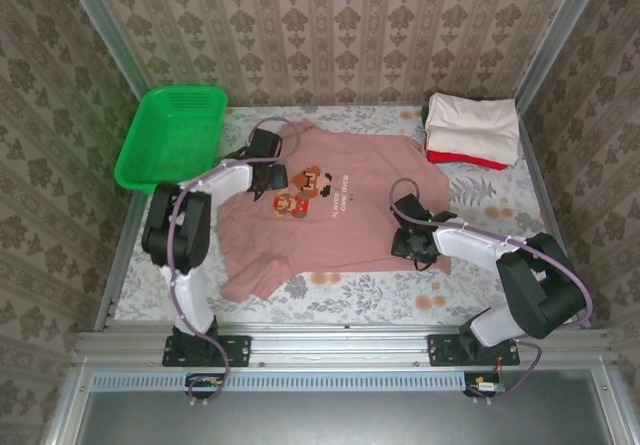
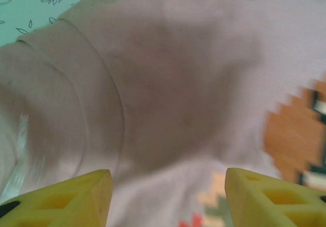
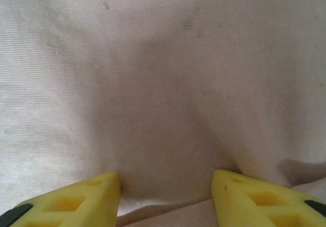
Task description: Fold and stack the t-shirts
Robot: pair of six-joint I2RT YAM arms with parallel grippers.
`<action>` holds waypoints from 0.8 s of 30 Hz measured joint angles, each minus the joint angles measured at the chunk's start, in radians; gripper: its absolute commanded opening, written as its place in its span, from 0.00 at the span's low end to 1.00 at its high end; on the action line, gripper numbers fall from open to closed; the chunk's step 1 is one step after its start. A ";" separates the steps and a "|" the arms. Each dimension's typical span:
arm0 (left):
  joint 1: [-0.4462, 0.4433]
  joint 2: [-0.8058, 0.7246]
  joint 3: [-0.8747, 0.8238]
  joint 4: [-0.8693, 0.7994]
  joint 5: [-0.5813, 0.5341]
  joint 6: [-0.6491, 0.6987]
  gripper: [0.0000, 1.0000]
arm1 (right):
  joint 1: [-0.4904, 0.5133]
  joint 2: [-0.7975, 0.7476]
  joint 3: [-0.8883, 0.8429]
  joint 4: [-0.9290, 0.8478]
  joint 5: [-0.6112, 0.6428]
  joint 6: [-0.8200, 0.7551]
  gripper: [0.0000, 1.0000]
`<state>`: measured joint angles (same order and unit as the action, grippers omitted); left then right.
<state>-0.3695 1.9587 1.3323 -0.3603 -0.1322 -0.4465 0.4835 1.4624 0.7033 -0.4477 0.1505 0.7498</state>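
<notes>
**Three T-Shirts on the Table: One Spread, Two Folded**

One dusty-pink t-shirt [image 1: 340,230] lies spread face up at the middle of the table [image 1: 380,295]. Its pixel-figure print [image 1: 305,190] is upward and one sleeve trails toward the near left edge. The cream t-shirt [image 1: 475,123] lies folded on top of the red t-shirt [image 1: 462,157] at the far right corner, well apart from the pink one.

1. Left arm: it rises from its base, bends at the elbow and reaches to the right. The left gripper [image 1: 268,173] is at the shirt's collar region, just beside the print.
2. Right arm: it folds back to the left from its base. The right gripper [image 1: 415,247] is low over the shirt's right side, near the hem.

A green mesh basket [image 1: 170,135] sits at the far left corner, near the left arm's forearm and not touching the shirt.

The left wrist view shows the yellow fingers [image 2: 61,199] spread wide above the fabric with nothing between them. It also shows the ribbed collar [image 2: 56,38] and a blurred edge of the print. The right wrist view shows its yellow fingers [image 3: 71,201] likewise spread, with pink cloth gathered in soft folds between and ahead of them. The top view does not resolve either finger gap.
</notes>
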 measured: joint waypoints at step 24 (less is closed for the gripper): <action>0.021 -0.154 -0.149 -0.031 -0.010 -0.039 0.62 | 0.039 -0.148 0.010 -0.146 0.061 0.086 0.62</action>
<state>-0.3481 1.8042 1.1835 -0.3908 -0.1425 -0.4854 0.5228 1.3148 0.7136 -0.5938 0.2119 0.8356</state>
